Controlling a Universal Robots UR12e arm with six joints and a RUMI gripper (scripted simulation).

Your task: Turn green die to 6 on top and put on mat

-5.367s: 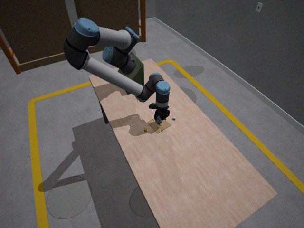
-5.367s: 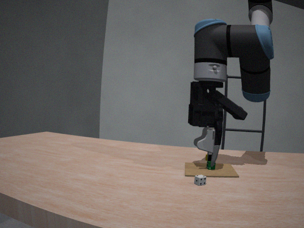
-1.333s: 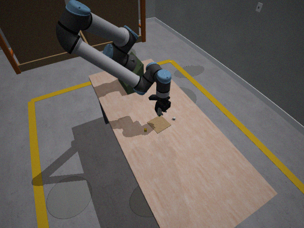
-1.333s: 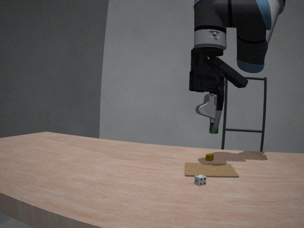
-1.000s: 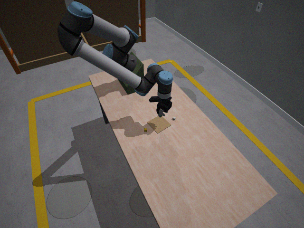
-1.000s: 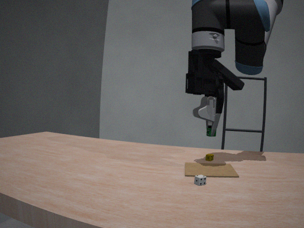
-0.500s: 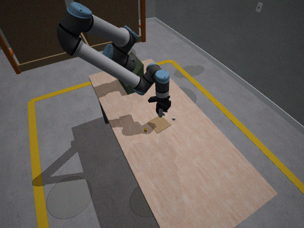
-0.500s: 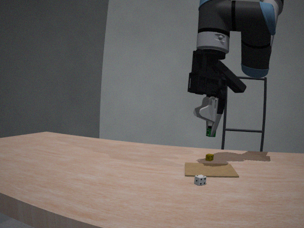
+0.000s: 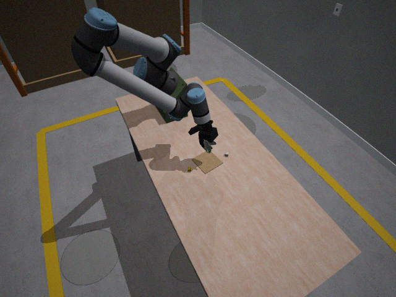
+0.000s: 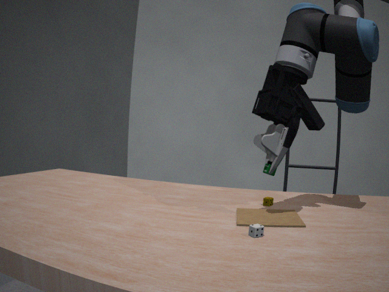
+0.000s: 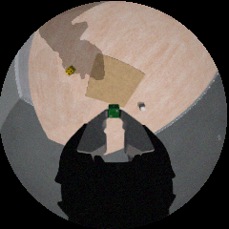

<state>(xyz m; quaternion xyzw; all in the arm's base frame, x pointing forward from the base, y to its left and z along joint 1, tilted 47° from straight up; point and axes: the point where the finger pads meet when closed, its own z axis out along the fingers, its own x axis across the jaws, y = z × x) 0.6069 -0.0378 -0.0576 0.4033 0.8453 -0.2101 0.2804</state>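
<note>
The UR12e arm (image 9: 137,86) (image 10: 326,38) folds at its elbow (image 9: 88,47), and its forearm (image 9: 137,86) slopes down to the wrist. The RUMI two-jaw gripper (image 9: 208,150) (image 10: 270,168) (image 11: 114,110) hangs tilted in the air, its gray fingertips (image 10: 278,160) closed on the green die (image 9: 209,151) (image 10: 269,168) (image 11: 114,111), well off the tabletop.

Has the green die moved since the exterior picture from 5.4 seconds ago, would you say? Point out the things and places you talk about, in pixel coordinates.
Yes, upward: the green die (image 9: 209,151) (image 10: 268,168) (image 11: 114,111) was down at the mat (image 9: 208,163) (image 10: 268,218) (image 11: 114,81); now it hangs above it.
</note>
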